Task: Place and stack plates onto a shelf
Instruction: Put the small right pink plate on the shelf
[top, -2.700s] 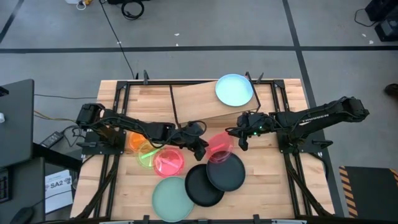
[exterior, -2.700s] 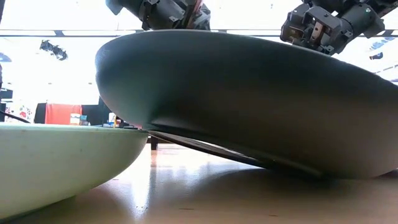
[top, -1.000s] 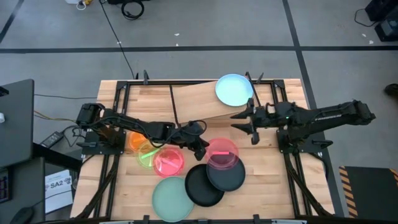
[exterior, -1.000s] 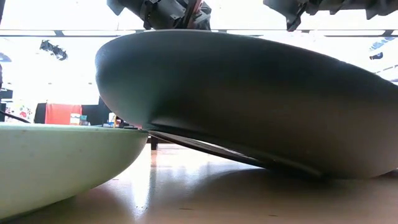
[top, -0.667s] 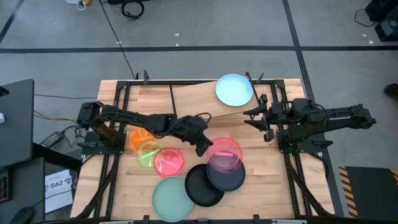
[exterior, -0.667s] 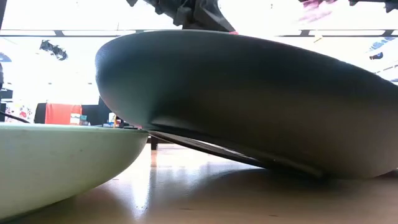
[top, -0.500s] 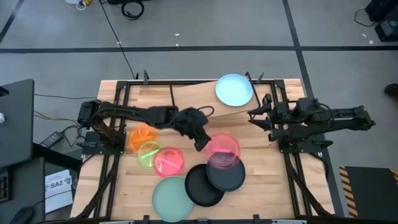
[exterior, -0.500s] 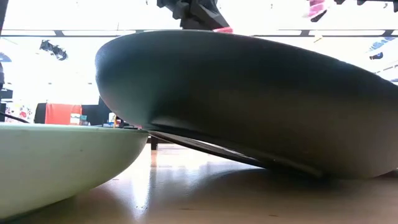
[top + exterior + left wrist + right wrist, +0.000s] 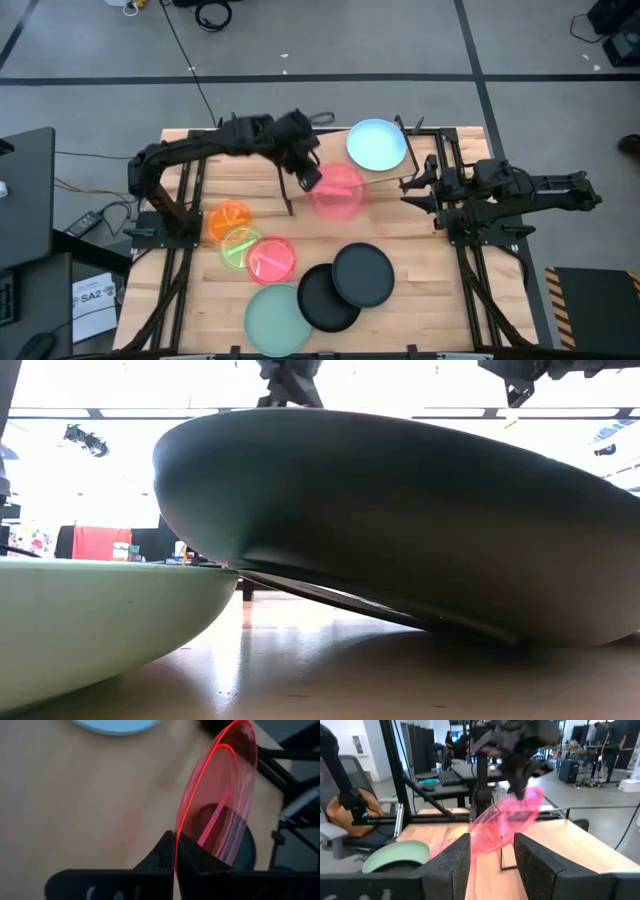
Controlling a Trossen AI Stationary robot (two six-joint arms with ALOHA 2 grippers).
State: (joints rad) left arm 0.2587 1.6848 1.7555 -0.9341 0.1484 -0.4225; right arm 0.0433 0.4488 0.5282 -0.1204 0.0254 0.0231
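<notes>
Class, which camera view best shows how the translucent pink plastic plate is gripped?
The left wrist view: the left end effector pinches the translucent pink plastic plate by its rim. The high view shows it over the slanted wooden shelf; the right wrist view shows it tilted; the low view hides it.

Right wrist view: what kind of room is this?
Probably a lab or shared workshop: a desk with a keyboard, an office chair, and people at workstations behind the table.

Translucent pink round plastic plate (image 9: 338, 192) hanging tilted over the slanted light-brown wooden shelf board (image 9: 320, 160)

An opaque light-blue round plate (image 9: 377, 144) is lying on that board's far right end.
</notes>
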